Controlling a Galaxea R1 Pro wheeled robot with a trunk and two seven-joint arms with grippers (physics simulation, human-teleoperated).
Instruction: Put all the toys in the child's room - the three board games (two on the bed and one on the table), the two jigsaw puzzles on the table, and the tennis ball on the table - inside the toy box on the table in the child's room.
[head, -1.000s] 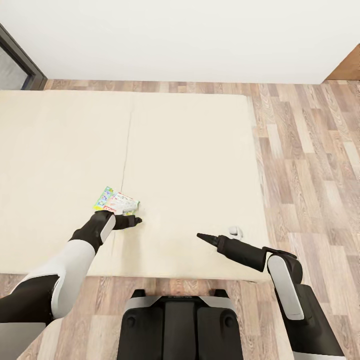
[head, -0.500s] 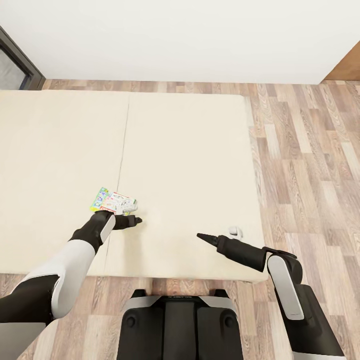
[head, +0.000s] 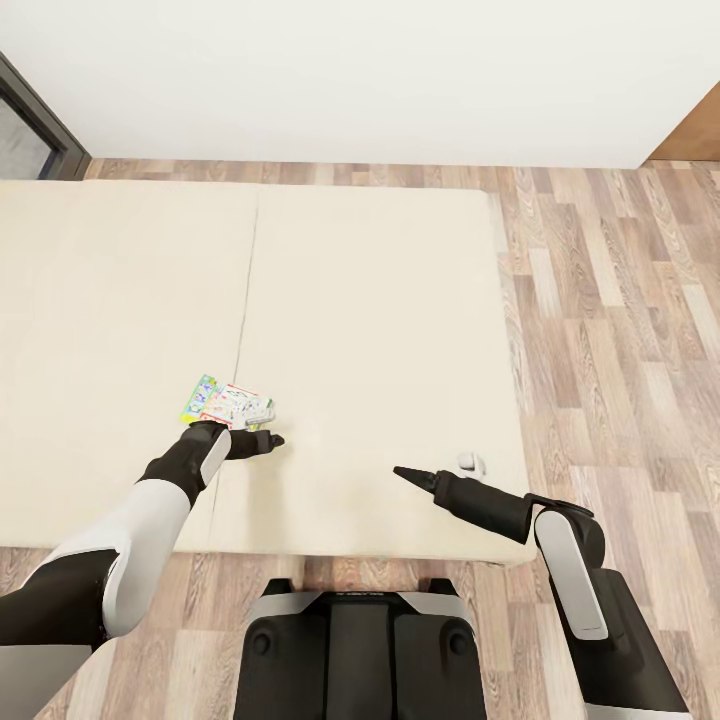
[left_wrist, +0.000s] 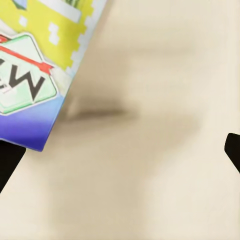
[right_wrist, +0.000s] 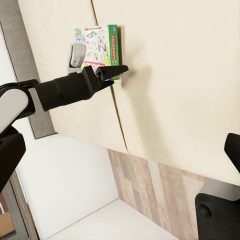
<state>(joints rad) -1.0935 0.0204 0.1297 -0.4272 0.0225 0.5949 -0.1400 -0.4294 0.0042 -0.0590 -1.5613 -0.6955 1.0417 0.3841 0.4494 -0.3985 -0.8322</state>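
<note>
Far left, beyond the left claw (head: 268, 440): dark window frame (head: 35, 125) against a plain white wall (head: 360, 70).

Left claw low over the bed (head: 380, 300), jaws spread wide. In the left wrist view, black fingers (left_wrist: 7, 162) at opposite edges with bare mattress between them. Grips nothing.

Just beyond that claw's tip and slightly to its left: one board game (head: 228, 402), a flat rectangular box lying on the mattress. Glossy printed cover, pale blue with yellow, white and red patches. In the right wrist view, a green band along one edge and a "GO" square in one corner. In the left wrist view, a corner of the box close beside one finger; cannot tell whether touching.

Mattress plain beige, matte and smooth, with a straight seam running away past the left claw.

Further right: right claw (head: 400, 472) over the bed's near part, well apart from the box, pointing toward the left claw. Jaws parted wide, with dark fingers (right_wrist: 233, 150) at both edges of the right wrist view. Holds and touches nothing.

Just right of that claw: its own small pale rounded wrist camera.

Right of the bed: wood-plank floor (head: 620, 330), grey-brown grain.
</note>
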